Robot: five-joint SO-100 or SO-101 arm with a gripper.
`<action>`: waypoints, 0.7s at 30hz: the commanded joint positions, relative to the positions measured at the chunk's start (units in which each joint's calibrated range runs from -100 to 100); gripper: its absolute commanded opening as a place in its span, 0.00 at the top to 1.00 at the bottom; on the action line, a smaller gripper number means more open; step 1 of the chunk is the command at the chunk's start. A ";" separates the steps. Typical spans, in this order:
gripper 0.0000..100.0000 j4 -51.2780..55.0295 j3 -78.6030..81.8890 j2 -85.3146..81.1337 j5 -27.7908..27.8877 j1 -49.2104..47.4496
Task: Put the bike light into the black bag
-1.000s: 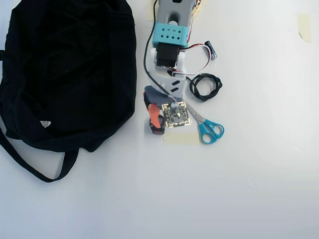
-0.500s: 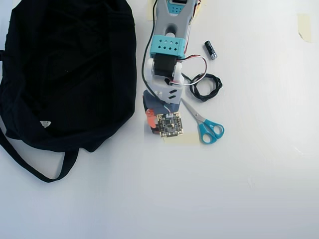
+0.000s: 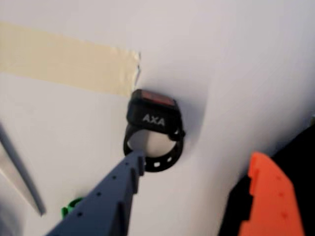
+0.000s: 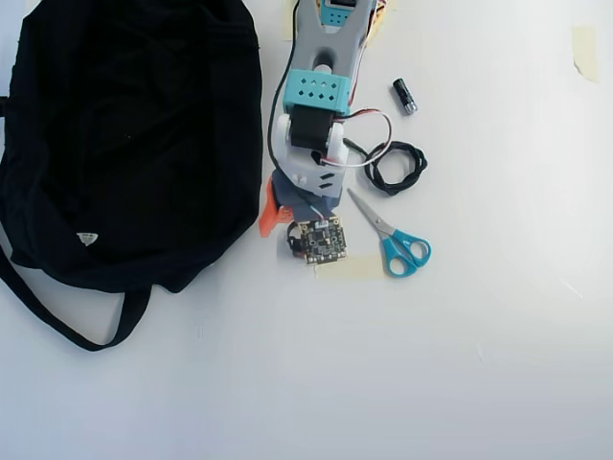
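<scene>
- Lying on the white desk [image 3: 236, 59], the bike light [image 3: 153, 120] is seen in the wrist view with its red lens block on top, the white letters AXA on its side and its perforated rubber strap loop below.
- A strip of beige tape [image 3: 64, 61] is stuck to the desk, its end just beside the bike light's upper left corner.
- The jaws [image 3: 194, 169] are held spread: the blue-grey finger [image 3: 106, 201] is placed with its tip at the strap loop, though contact cannot be confirmed, and the orange finger [image 3: 273, 196] is kept well to the right, apart from the light.
- In the overhead view the bike light is almost wholly covered by the wrist camera board [image 4: 319, 240]; only a dark edge is glimpsed at the board's left.
- The black bag [image 4: 124, 134] is spread over the left part of the desk in the overhead view, with its long strap [image 4: 67, 321] trailing below and a small white label [image 4: 87, 238] showing; the orange finger is seen just beside the bag's right edge.
- To the right of the arm [image 4: 321, 91], blue-handled scissors [image 4: 393, 240], a coiled black cable [image 4: 395, 166] and a short black battery [image 4: 405, 96] are laid on the desk.
</scene>
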 commanded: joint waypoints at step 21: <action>0.66 -1.23 -2.75 4.10 0.46 0.43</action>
